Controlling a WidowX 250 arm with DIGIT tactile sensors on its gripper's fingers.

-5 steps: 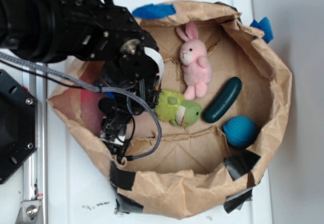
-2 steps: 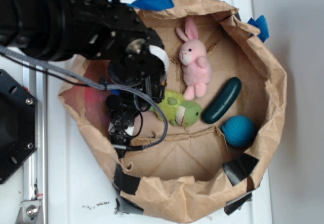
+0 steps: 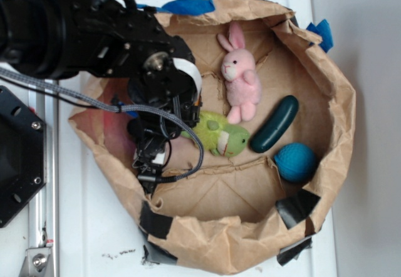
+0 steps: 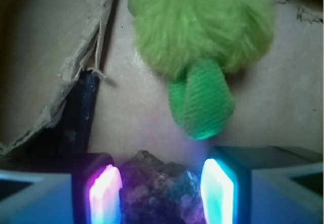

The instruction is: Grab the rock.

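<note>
The gripper (image 4: 161, 191) is sitting with its lit pads (image 4: 105, 193) on either side of the rock (image 4: 161, 193), narrowly parted; whether they are pinching yet, I can't quite tell. Just ahead, the green plush (image 4: 202, 36) is lying in the paper bag (image 3: 341, 123), alongside the bunny (image 3: 241, 76), pickle (image 3: 276, 124) and ball (image 3: 296, 162).
</note>
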